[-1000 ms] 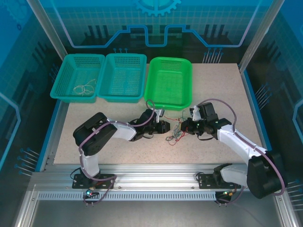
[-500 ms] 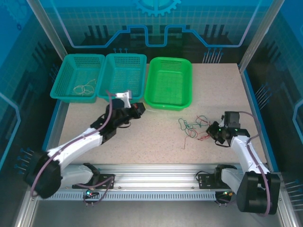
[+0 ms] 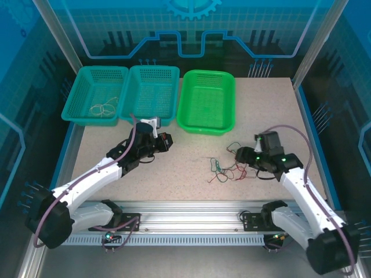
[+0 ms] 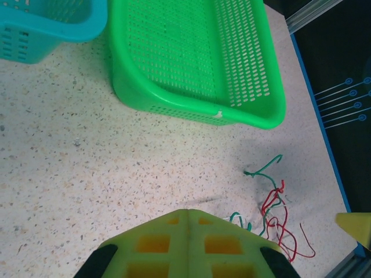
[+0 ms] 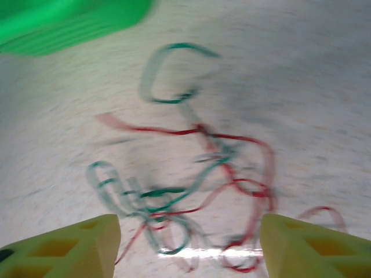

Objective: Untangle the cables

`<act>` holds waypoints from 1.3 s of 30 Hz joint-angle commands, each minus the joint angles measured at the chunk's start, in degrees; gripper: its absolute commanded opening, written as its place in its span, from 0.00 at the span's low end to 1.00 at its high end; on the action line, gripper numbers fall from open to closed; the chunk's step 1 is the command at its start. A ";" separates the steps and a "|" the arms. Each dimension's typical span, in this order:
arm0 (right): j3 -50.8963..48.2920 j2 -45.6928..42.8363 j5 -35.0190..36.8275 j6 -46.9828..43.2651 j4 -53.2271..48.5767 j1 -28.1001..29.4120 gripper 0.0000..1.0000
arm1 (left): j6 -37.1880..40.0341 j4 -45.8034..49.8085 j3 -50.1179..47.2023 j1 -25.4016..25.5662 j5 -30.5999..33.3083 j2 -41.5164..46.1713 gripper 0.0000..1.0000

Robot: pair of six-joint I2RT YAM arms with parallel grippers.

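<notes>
Left arm (image 3: 93,176): bent sharply at the elbow, forearm slanting forward and to the right.
Left gripper (image 3: 164,142): jaws pressed together, its yellow fingers (image 4: 156,243) meeting flush along one seam.
Right arm (image 3: 304,188): bent at the elbow, forearm angled forward and left.
Right gripper (image 3: 239,155): jaws spread wide, its fingertips (image 5: 64,243) well apart, pointing left.

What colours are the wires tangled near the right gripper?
Red and dark green cables; sharpest in the left wrist view.
</notes>
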State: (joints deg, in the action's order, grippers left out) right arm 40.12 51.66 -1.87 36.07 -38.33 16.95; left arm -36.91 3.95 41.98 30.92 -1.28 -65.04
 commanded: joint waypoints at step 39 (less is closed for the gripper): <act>15.56 32.73 2.93 -6.64 16.17 12.12 0.00 | 6.02 24.63 -3.52 -25.41 -14.80 26.11 0.41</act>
State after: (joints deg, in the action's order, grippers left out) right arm 52.97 86.70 7.53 35.40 -23.53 28.23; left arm -34.04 34.26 38.98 5.78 -10.72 -40.01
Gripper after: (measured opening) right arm 0.102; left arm 0.384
